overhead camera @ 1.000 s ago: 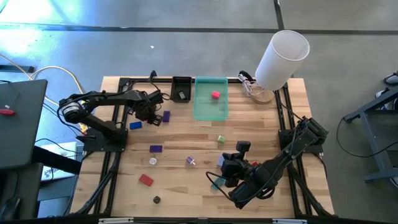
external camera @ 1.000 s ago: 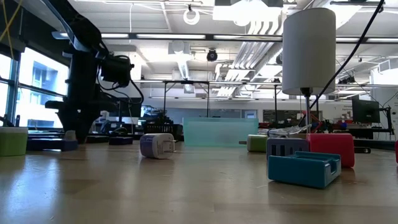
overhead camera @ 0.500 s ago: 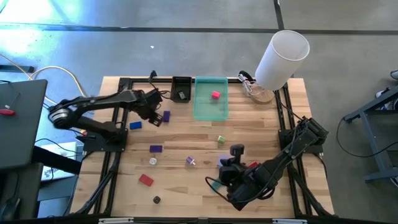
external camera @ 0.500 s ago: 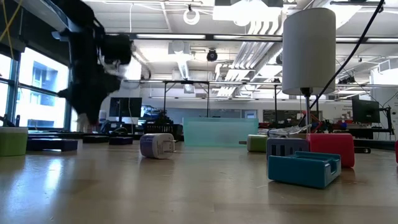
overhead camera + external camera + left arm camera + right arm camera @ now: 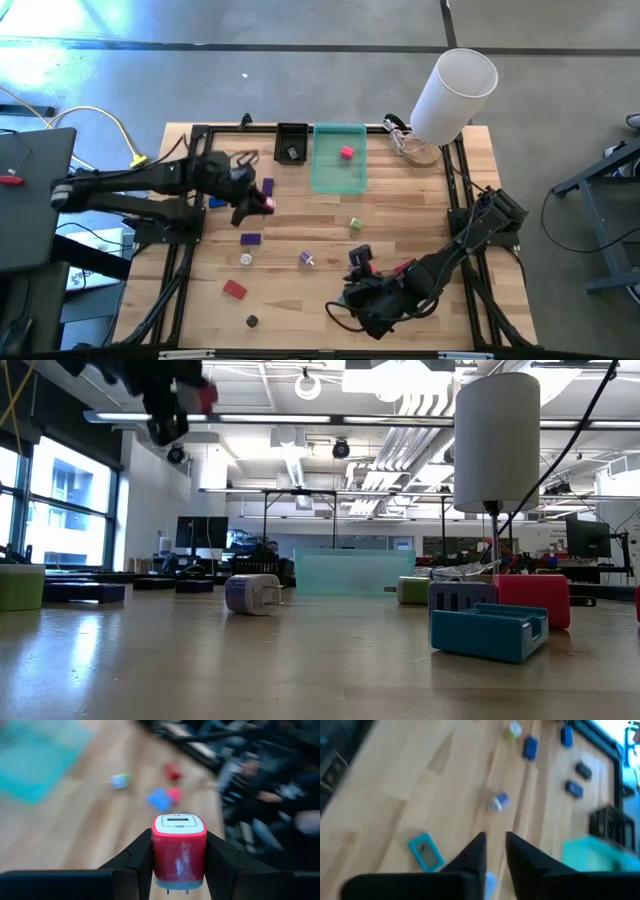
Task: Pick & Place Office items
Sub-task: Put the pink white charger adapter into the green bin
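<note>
Left gripper (image 5: 178,865) pinches a small red plastic charger block (image 5: 178,847); right gripper (image 5: 495,851) shows a thin gap, holding nothing.

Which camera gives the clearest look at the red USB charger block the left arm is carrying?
The left wrist view: the red charger block sits at the lower centre, clamped between the left end effector fingers, USB port visible. The high view and low view show only a small red speck; the right wrist view shows none.

Left wrist view: table (image 5: 100,820) and pieces beyond blurred — kinds unreadable | pink charger (image 5: 178,851): prongs inside the frame | Low view: left tool (image 5: 175,400) smeared, cropped at top edge | High view: right tool (image 5: 350,290) gap not discernible | black piece (image 5: 251,321) too small to identify | Right wrist view: green tray (image 5: 592,854) blurred, cut off
</note>
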Controlling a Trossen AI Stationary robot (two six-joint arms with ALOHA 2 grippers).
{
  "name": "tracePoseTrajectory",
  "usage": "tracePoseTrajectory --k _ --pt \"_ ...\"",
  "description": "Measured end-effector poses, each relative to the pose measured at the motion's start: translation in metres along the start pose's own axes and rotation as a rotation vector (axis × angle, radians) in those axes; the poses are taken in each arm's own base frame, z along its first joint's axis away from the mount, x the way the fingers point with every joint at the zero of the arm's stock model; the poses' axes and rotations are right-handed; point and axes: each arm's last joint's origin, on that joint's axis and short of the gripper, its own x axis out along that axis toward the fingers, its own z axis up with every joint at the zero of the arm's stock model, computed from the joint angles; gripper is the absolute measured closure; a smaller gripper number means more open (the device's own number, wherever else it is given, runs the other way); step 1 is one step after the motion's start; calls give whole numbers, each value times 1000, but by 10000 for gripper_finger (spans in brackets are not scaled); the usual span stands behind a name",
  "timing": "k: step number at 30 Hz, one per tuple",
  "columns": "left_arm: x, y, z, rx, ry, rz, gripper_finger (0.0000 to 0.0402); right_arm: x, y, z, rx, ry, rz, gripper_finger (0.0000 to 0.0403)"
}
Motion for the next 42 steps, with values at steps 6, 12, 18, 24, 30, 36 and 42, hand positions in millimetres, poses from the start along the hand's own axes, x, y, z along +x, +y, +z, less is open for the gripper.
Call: tracePoseTrajectory --k 6,12,18,24,30,36,42 --pt "34 -48 -17 159 21 -212 279 0 0 15 -123 -137 20 202" --pt "80 -88 -50 263 67 -383 279 2 2 27 -281 -250 36 130" --pt "114 -97 -63 271 84 -356 279 3 -1 38 -372 -351 19 124" --pt "135 -101 -47 243 59 -303 279 23 -24 42 -368 -353 34 141" --pt "138 -110 -39 240 80 -384 279 34 -34 42 -350 -356 76 155" --pt "142 -107 -41 235 98 -380 279 39 -28 43 -382 -364 102 155" --pt "148 -101 -40 199 126 -394 279 49 -23 42 -454 -356 98 155"
